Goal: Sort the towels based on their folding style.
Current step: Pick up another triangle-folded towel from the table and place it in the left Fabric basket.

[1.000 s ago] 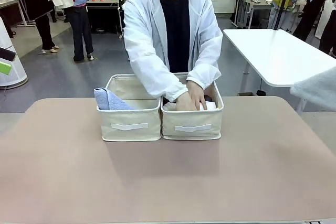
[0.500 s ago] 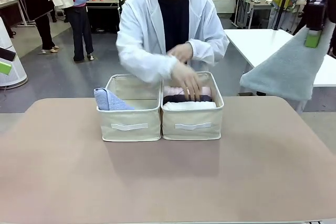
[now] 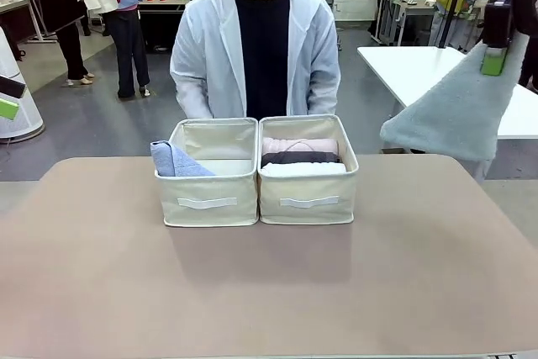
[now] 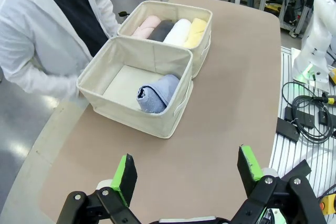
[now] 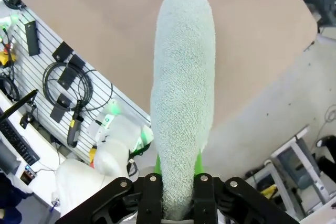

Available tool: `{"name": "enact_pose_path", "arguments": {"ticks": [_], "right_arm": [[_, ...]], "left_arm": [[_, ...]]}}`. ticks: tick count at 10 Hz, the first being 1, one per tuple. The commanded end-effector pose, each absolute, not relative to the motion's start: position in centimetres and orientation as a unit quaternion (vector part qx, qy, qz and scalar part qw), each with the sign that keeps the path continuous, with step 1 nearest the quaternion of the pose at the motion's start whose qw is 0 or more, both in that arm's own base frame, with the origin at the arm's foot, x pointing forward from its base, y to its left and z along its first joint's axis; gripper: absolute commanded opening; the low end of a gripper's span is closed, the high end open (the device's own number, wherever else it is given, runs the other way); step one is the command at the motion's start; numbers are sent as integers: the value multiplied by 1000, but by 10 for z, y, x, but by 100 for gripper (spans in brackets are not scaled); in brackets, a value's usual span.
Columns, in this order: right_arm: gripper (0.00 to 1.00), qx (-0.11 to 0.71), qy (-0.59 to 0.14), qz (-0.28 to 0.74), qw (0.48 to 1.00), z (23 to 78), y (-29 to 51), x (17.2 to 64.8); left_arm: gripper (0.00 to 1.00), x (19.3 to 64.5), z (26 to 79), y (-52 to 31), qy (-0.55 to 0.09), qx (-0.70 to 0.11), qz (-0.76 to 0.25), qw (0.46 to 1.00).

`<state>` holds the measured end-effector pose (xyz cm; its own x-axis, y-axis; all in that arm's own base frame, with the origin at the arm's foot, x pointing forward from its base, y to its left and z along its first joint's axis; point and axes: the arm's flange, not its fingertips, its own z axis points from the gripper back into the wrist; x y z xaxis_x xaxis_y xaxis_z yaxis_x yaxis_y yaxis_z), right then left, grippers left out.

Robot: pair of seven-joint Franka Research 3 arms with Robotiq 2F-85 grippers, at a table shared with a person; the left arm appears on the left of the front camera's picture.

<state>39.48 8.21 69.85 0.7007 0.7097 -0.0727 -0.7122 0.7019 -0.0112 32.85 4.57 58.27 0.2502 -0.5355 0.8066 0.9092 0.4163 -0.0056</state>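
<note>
My right gripper [image 3: 494, 60] hangs high at the right edge, shut on the tip of a grey-green towel [image 3: 454, 115] that fans out below it. In the right wrist view the same grey-green towel [image 5: 184, 93] rises from between the shut fingers of my right gripper [image 5: 178, 184]. A light blue towel [image 4: 157, 93] lies alone in the left bin [image 3: 207, 201]. Pink [image 4: 147, 24], charcoal [image 4: 164, 29], white [image 4: 178, 31] and pale yellow [image 4: 195, 31] rolls lie side by side in the right bin [image 3: 308, 201]. My left gripper [image 4: 186, 169] is open above the table, holding nothing.
A person in a white coat [image 3: 206, 48] stands just behind the two bins, hands hidden behind them. The brown tabletop [image 3: 269, 292] spreads wide in front of the bins. A white table [image 3: 437, 81] stands at the back right, and cables [image 4: 310, 119] lie off the table's side.
The person has drawn both hands out of the right bin and straightened up. My right gripper has moved the grey-green towel sideways, further into view at the right.
</note>
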Motion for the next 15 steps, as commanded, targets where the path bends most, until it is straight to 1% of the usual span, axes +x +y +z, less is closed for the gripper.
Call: {"name": "enact_pose_path", "arguments": {"ticks": [1,4,7,8,10,11,12,15], "right_arm": [[21,-6,20,404,915,703,127,415],[21,3,-24,412,911,702,211,453],[21,16,-65,430,900,701,307,477],[21,17,-65,441,895,693,328,482],[21,22,-64,447,892,683,345,485],[21,-25,-93,408,908,678,321,479],[21,32,-58,457,887,672,348,478],[21,32,-58,457,887,672,348,478]], "left_arm": [[100,329,583,46,-380,-249,-482,749],[100,329,583,46,-380,-249,-482,749],[100,329,583,46,-380,-249,-482,749],[100,329,583,46,-380,-249,-482,749],[100,329,583,46,-380,-249,-482,749],[100,329,583,46,-380,-249,-482,749],[100,329,583,46,-380,-249,-482,749],[100,329,583,46,-380,-249,-482,749]]}}
